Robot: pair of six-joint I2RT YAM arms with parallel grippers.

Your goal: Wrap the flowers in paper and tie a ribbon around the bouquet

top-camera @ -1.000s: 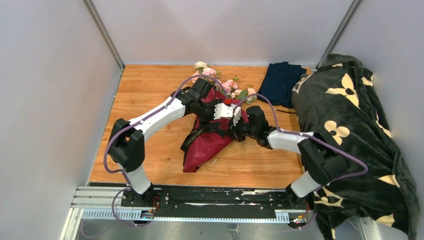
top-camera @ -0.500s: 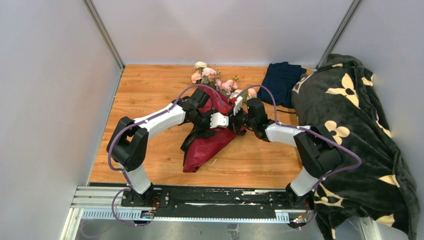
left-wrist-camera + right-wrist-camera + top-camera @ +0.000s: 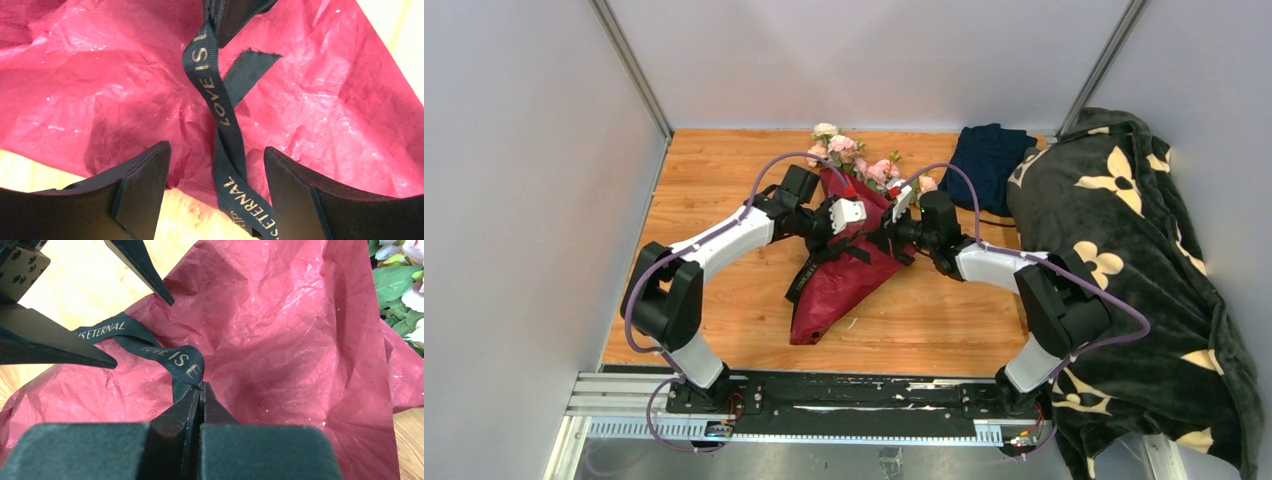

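Note:
The burgundy paper (image 3: 844,285) lies wrapped in a cone on the wooden table, with the pink and cream flowers (image 3: 839,146) sticking out at its far end. The black ribbon (image 3: 205,65), lettered in gold, crosses the paper's middle. My right gripper (image 3: 201,386) is shut on a fold of the ribbon (image 3: 170,356) just above the paper (image 3: 280,330). Facing it from the left, my left gripper (image 3: 215,148) is open, and the ribbon runs loose between its fingers (image 3: 55,342) without being pinched. The two grippers meet over the bouquet (image 3: 864,235).
A folded navy cloth (image 3: 989,165) lies at the back right. A dark blanket with cream flower shapes (image 3: 1124,260) covers the right side. Grey walls close in the left, back and right. Bare wood (image 3: 714,190) shows left of the bouquet.
My left arm has shifted only slightly to the left, its gripper still open. My right gripper, still shut on the ribbon, has shifted farther up the bouquet toward the flowers.

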